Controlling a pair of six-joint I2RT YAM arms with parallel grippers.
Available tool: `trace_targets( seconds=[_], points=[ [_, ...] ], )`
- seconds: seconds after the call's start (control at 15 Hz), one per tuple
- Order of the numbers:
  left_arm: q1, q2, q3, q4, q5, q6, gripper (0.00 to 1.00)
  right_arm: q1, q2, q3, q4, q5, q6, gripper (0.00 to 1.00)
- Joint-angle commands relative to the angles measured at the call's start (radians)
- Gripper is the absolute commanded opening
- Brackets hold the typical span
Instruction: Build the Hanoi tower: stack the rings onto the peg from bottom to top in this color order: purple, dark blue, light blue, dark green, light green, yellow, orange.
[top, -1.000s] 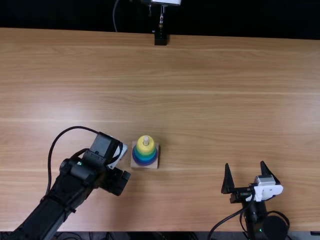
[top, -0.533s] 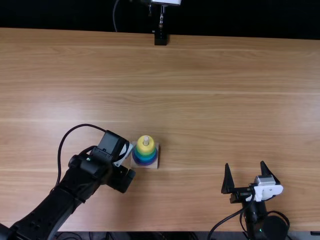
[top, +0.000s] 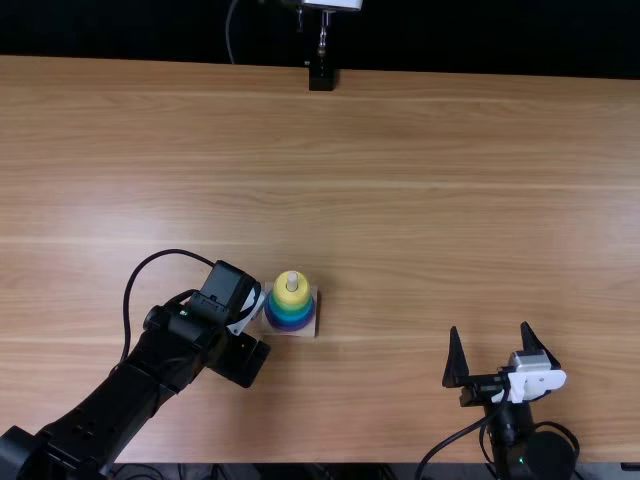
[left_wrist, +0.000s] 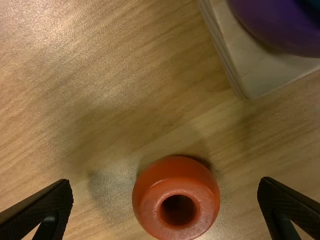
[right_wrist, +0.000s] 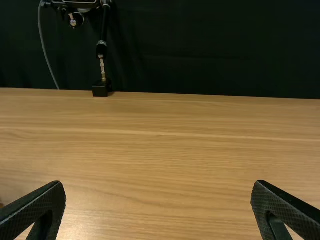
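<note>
In the top view my left gripper (top: 240, 357) points down beside the wooden base (top: 306, 330), on its left. The base's peg (top: 292, 281) carries stacked rings, with the yellow ring (top: 291, 297) uppermost, bluish ones beneath and the purple ring (top: 287, 326) lowest. In the left wrist view the orange ring (left_wrist: 176, 198) lies on the table between the spread fingers of my left gripper (left_wrist: 166, 207), apart from the base (left_wrist: 265, 70) and purple ring (left_wrist: 277, 25). My right gripper (top: 500, 352) stands open at the near right, and in the right wrist view the gripper (right_wrist: 157, 207) holds nothing.
The wooden table (top: 420, 200) extends around the tower. A black stand (top: 321, 76) sits at its far edge, with a cable beside it. The left arm crosses the near left part of the table.
My left gripper has moved a little to the right, closer to the base. The tower and the right arm have not moved.
</note>
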Motion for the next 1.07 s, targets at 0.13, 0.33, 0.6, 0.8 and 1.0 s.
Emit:
trace_targets(
  seconds=[0.13, 0.33, 0.6, 0.8, 1.0],
  points=[
    [-0.002, 0.028, -0.013, 0.000, 0.014, 0.013, 1.00, -0.014, -0.013, -0.009, 0.005, 0.000, 0.002, 1.00],
    [-0.002, 0.034, -0.009, 0.000, 0.014, 0.013, 1.00, -0.014, -0.013, -0.009, 0.005, 0.000, 0.002, 1.00],
    [-0.001, 0.050, -0.013, 0.000, 0.015, 0.013, 1.00, -0.014, -0.013, -0.009, 0.005, 0.000, 0.002, 1.00],
    [-0.002, 0.050, -0.017, 0.065, 0.010, 0.013, 0.23, -0.014, -0.013, -0.009, 0.005, 0.000, 0.002, 1.00],
    [-0.001, 0.044, -0.035, 0.111, -0.003, 0.009, 0.00, -0.014, -0.013, -0.009, 0.005, 0.000, 0.002, 1.00]
  ],
)
